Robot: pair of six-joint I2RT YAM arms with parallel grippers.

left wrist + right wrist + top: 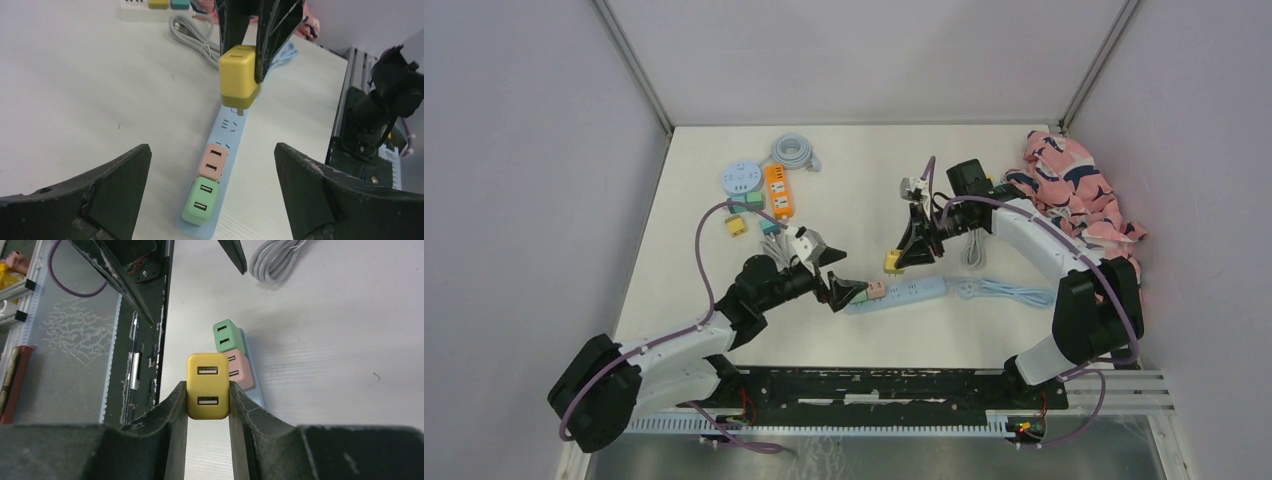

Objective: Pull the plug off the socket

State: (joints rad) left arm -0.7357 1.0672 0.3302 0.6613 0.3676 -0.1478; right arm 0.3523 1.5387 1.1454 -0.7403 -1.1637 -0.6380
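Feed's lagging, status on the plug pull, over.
Left gripper open, by the pink plug and green plug. Right gripper shut on yellow plug, prongs clear of the power strip. Nothing blocking.

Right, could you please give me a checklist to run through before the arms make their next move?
1. Grip on the yellow plug: ok, the right gripper is shut on both its sides.
2. Prongs out of the power strip: ok, a prong shows above the blue surface.
3. The left gripper clear of plugs: ok, open, fingers wide on either side.
4. The pink plug and green plug seated: ok, both sit at the strip's end.
5. Strip pinned for another pull: not ok, no gripper holds it.
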